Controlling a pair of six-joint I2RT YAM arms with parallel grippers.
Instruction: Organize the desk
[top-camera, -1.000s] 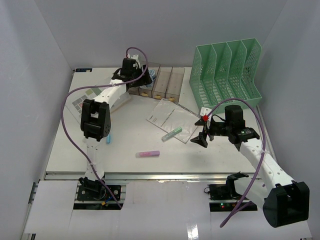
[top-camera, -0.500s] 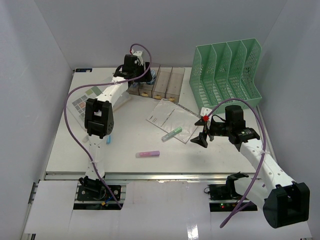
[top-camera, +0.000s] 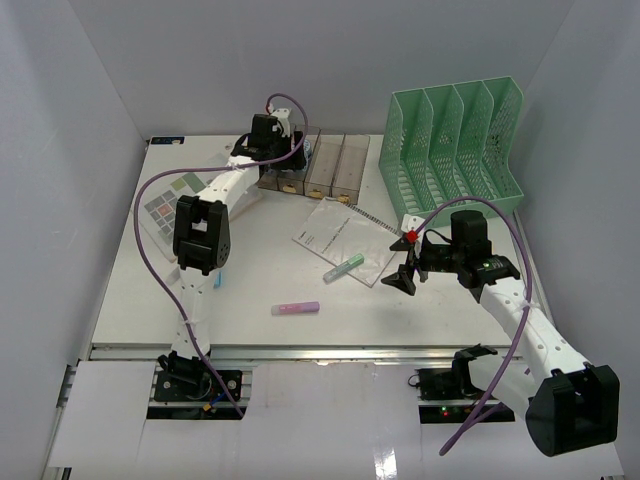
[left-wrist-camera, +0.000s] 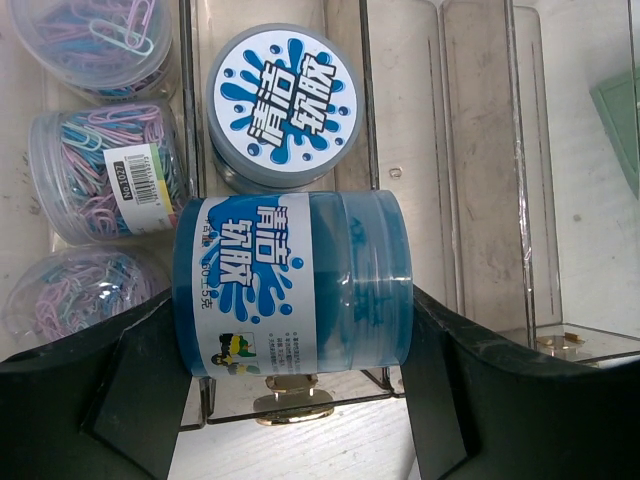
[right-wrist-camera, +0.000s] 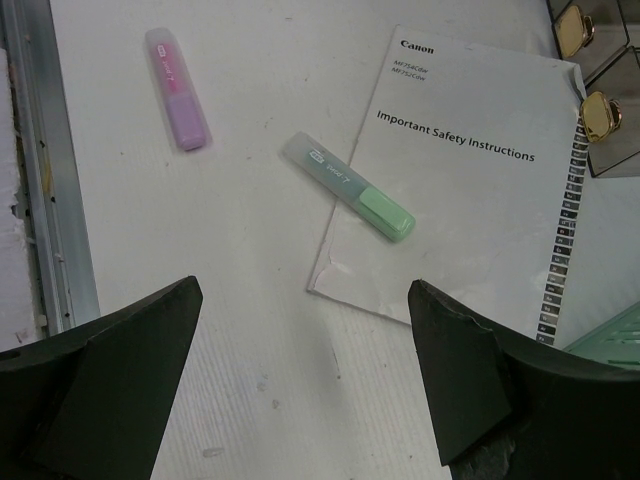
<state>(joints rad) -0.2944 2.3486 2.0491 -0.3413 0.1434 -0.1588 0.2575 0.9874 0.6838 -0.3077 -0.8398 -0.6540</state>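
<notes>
Shifted slightly rightward since a second ago in the top view, the left gripper (top-camera: 292, 150) hangs over the clear bins (top-camera: 335, 172) at the far side of the white desk (top-camera: 260, 270); the right gripper (top-camera: 404, 265) has kept its place. The left wrist view shows the fingers clamped on a sideways blue jar (left-wrist-camera: 290, 285) labelled 清洁软胶, like the grey jar (left-wrist-camera: 282, 100) behind it. The right wrist view shows jaws wide apart above a Canon booklet (right-wrist-camera: 480, 200) headed "Important Safety Instructions", with a green highlighter (right-wrist-camera: 347, 186) overlapping its edge.
</notes>
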